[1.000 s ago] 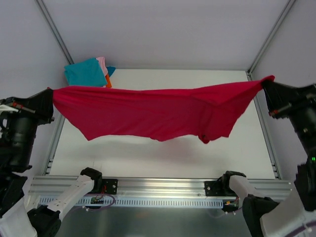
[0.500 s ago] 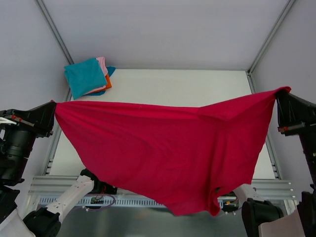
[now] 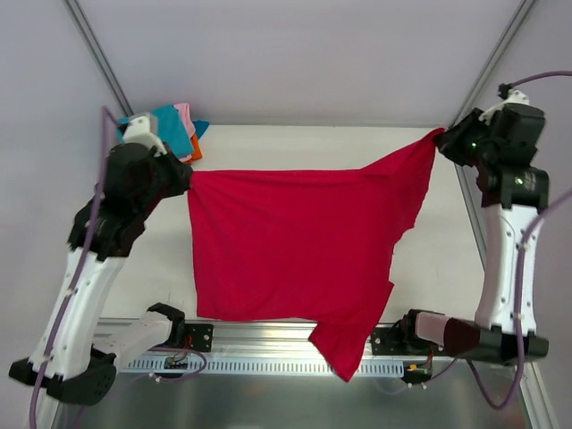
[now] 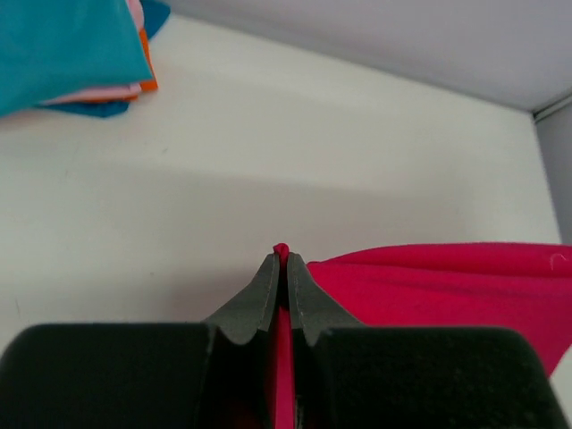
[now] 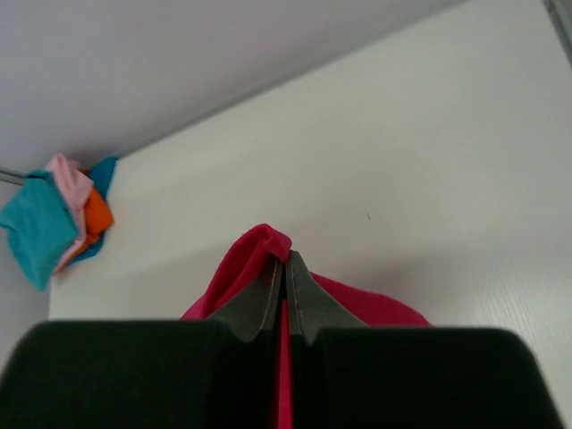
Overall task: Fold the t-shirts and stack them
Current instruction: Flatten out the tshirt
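Both arms moved forward — red t-shirt [image 3: 286, 241] draped on white table [image 3: 295, 143], grippers pinching corners.

I'm working in a lab test cell: a bare white table [image 3: 304, 152] boxed in by plain grey walls [image 3: 295, 54], with my arm bases bolted onto an aluminium rail [image 3: 295, 340] and loose cables [image 3: 536, 80] trailing.

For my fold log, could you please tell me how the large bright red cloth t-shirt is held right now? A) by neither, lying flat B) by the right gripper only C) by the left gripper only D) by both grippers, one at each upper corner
D: the left gripper and the right gripper are each shut on an upper corner of the large bright red cloth t-shirt.
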`<action>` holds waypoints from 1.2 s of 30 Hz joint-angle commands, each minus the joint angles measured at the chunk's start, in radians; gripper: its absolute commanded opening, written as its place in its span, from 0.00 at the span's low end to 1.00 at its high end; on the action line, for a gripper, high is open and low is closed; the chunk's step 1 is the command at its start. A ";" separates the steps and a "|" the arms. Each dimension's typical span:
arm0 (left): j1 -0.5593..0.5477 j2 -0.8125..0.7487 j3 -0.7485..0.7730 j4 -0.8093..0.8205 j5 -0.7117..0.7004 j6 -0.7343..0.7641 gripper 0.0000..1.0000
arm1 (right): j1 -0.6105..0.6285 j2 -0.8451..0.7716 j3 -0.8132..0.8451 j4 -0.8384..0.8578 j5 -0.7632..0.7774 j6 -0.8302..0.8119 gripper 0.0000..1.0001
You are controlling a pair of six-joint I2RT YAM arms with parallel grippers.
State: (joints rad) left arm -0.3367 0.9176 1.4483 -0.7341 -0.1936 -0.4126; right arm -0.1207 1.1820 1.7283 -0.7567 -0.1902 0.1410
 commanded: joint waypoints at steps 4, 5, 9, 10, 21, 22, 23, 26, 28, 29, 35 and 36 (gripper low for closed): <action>0.004 0.122 -0.152 0.264 0.039 -0.019 0.00 | -0.013 0.177 -0.167 0.250 0.005 0.019 0.01; 0.004 0.141 -0.164 0.284 0.037 -0.014 0.00 | -0.013 0.241 -0.167 0.263 0.003 0.022 0.01; 0.004 0.269 -0.193 0.355 0.013 0.023 0.00 | -0.011 0.416 -0.115 0.315 -0.034 0.038 0.01; 0.004 0.288 -0.197 0.386 -0.009 0.026 0.00 | -0.007 0.450 -0.099 0.318 -0.054 0.049 0.00; 0.004 0.513 -0.284 0.690 -0.153 0.147 0.00 | 0.039 0.755 0.043 0.488 -0.117 0.031 0.00; 0.002 0.518 -0.299 0.726 -0.183 0.162 0.00 | 0.042 0.763 0.042 0.508 -0.117 0.029 0.00; 0.001 0.523 -0.336 0.777 -0.208 0.185 0.00 | 0.046 0.768 0.040 0.549 -0.114 0.025 0.01; 0.001 0.514 -0.402 0.959 -0.282 0.259 0.09 | 0.055 0.768 0.042 0.621 -0.089 0.012 0.04; 0.001 0.500 -0.437 1.089 -0.302 0.299 0.48 | 0.059 0.759 0.056 0.635 -0.065 -0.006 0.25; 0.001 0.474 -0.492 1.151 -0.338 0.316 0.80 | 0.059 0.749 0.057 0.649 -0.060 -0.012 0.62; 0.001 0.333 -0.663 1.406 -0.412 0.330 0.99 | 0.062 0.588 -0.073 0.715 0.006 -0.072 0.86; -0.002 0.314 -0.670 1.397 -0.400 0.325 0.99 | 0.064 0.564 -0.090 0.711 0.012 -0.075 0.86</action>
State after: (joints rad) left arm -0.3367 1.3224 0.7998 0.4625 -0.5373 -0.1127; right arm -0.0616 1.8988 1.6749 -0.1318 -0.2222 0.1112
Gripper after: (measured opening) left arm 0.984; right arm 0.854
